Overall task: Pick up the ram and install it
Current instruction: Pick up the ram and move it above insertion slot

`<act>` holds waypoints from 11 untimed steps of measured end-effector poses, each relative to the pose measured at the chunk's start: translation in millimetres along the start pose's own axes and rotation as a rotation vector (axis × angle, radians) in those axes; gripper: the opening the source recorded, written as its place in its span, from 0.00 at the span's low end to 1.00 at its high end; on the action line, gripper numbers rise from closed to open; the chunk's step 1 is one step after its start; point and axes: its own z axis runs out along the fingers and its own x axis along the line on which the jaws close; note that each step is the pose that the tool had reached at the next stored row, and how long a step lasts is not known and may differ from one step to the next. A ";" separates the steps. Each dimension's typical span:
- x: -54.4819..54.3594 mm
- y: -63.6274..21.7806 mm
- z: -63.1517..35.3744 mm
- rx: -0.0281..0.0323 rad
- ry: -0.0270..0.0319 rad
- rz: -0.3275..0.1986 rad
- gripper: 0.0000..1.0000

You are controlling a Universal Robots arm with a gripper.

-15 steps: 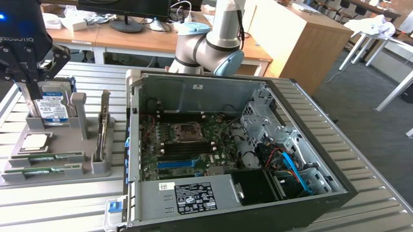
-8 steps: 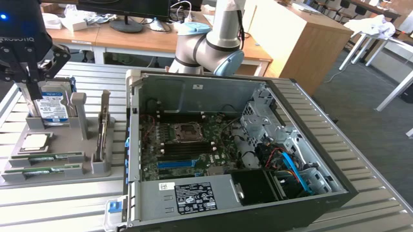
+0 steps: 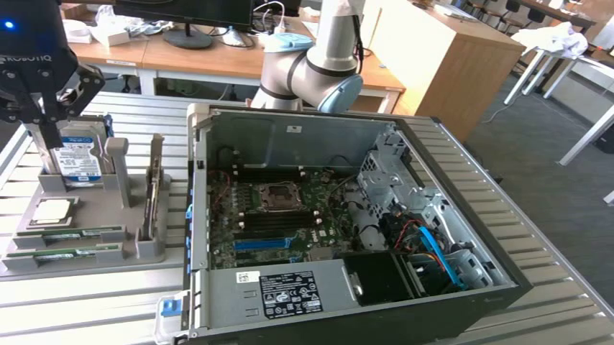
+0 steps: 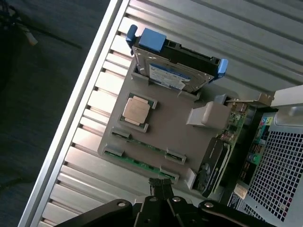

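Note:
Two ram sticks lie side by side in slots at the front of a grey holder [image 3: 91, 215]: one ram stick [image 3: 72, 232] behind, the other ram stick [image 3: 65, 252] in front. In the wrist view the same two show as ram stick [image 4: 147, 144] and ram stick [image 4: 137, 163] on the holder [image 4: 170, 127]. My gripper [image 3: 40, 115] hangs high over the holder's front left part, above the ram. Its fingertips [image 4: 160, 185] are shut together with nothing between them, well above the ram.
The holder also carries a silver-and-blue hard drive [image 3: 77, 154] standing upright, a square processor [image 3: 53, 210] and an upright expansion card [image 3: 152, 194]. To the exterior view's right lies the open computer case [image 3: 461, 237] with its motherboard [image 3: 278, 215]. All rests on a slatted metal table [image 3: 86, 302].

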 end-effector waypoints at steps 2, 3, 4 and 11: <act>0.0 0.0 0.0 0.0003 0.0007 -0.018 0.10; 0.0 0.0 0.0 0.0004 0.0011 -0.027 0.10; 0.0 0.0 0.0 0.0006 0.0015 -0.037 0.10; 0.0 0.0 0.0 0.0021 0.0047 -0.113 0.10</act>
